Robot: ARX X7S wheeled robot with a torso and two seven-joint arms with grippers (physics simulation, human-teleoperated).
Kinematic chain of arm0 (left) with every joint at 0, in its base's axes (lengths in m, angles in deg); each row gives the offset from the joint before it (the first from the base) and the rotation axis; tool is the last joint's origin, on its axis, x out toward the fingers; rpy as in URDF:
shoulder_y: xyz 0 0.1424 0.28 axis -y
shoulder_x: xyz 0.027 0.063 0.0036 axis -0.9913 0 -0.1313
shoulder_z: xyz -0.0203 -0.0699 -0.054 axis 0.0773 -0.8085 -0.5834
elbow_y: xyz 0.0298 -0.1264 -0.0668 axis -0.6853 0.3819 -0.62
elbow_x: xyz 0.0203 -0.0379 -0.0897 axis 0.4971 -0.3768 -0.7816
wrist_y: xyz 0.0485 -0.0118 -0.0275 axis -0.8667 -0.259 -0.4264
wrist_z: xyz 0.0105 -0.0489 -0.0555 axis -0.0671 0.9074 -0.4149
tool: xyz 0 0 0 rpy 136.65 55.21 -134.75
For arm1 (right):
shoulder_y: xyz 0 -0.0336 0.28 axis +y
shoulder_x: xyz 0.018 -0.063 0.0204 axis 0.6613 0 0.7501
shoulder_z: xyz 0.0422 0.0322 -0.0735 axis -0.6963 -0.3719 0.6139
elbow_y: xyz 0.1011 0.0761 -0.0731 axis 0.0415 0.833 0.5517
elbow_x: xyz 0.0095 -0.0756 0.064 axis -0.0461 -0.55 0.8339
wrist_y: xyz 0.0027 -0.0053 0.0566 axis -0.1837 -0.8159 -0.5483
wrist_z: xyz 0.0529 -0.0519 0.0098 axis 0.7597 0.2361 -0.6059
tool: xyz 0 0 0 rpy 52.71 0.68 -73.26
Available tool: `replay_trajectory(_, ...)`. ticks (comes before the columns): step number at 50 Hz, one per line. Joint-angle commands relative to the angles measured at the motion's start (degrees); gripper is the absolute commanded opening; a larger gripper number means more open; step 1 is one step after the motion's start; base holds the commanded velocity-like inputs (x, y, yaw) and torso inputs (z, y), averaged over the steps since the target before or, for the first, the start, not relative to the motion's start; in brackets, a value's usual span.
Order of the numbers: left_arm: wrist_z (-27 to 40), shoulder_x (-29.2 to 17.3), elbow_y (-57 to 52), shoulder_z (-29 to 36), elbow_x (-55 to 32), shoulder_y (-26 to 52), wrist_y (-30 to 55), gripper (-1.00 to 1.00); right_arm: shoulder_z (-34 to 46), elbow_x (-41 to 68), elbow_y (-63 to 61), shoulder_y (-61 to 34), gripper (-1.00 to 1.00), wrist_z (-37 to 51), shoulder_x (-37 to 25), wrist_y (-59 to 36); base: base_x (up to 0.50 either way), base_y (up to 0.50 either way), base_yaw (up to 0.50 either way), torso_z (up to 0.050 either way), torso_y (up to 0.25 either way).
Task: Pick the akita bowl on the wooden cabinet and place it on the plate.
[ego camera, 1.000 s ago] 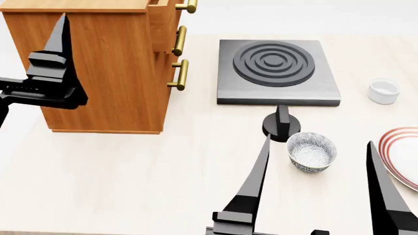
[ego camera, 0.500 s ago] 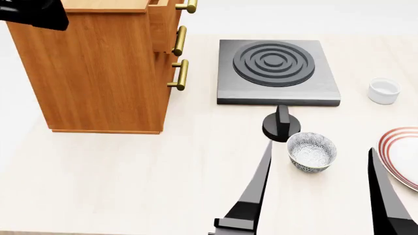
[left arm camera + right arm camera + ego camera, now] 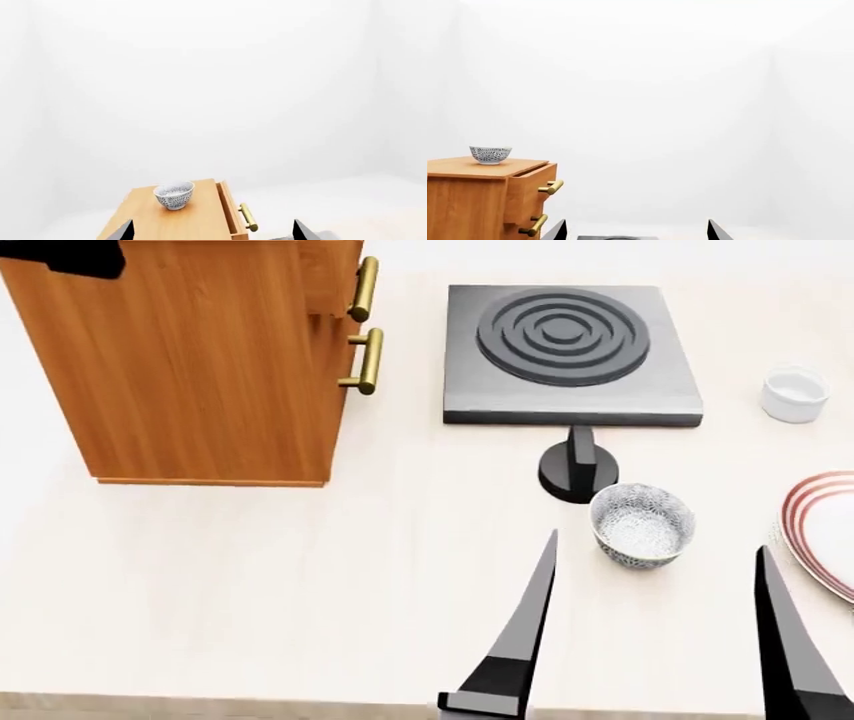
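Pale cream worktop (image 3: 267, 580) with faint wood grain, evenly lit, only soft shadows. Walls (image 3: 694, 100) are plain white and featureless in both wrist views, with a faint vertical corner line on each side; the worktop's near edge shows as a darker strip along the bottom of the head view. Lighting is flat and diffuse, no visible source.

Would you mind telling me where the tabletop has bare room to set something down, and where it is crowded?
The widest bare patch is the table in front of the wooden cabinet, left of the right gripper. It is crowded on the right, where a patterned bowl, black knob, stove and the plate sit close together.
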Motion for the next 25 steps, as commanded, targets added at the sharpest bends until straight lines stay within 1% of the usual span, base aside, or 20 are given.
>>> replay_trajectory(1, 1.39, -0.65, 0.41, -0.15, -2.29, 0.21, -1.39, 1.00, 0.14, 0.28, -0.14, -0.44, 1.00, 0.34, -0.28, -0.04, 0.00, 0.00, 0.00, 0.017, -0.250)
replay_trajectory(18, 4.19, -0.44, 0.60, -1.29, -6.21, 0.43, -0.94, 1.00, 1.03, -0.42, -0.21, -0.32, 1.00, 0.53, -0.79, 0.65, 0.00, 0.00, 0.00, 0.018, -0.248)
replay_trajectory(19, 4.71, 0.17, 1.34, -2.41, -7.18, 0.30, -0.56, 1.00, 1.03, -0.37, -0.16, -0.33, 1.00, 0.61, -0.80, 0.60, 0.00, 0.00, 0.00, 0.000, 0.000)
replay_trajectory(25, 5.79, -0.05, -0.10, -2.16, -8.47, 2.10, -0.98, 1.00, 1.30, -0.51, -0.16, -0.37, 1.00, 0.85, -1.01, 0.51, 0.00, 0.00, 0.00, 0.000, 0.000)
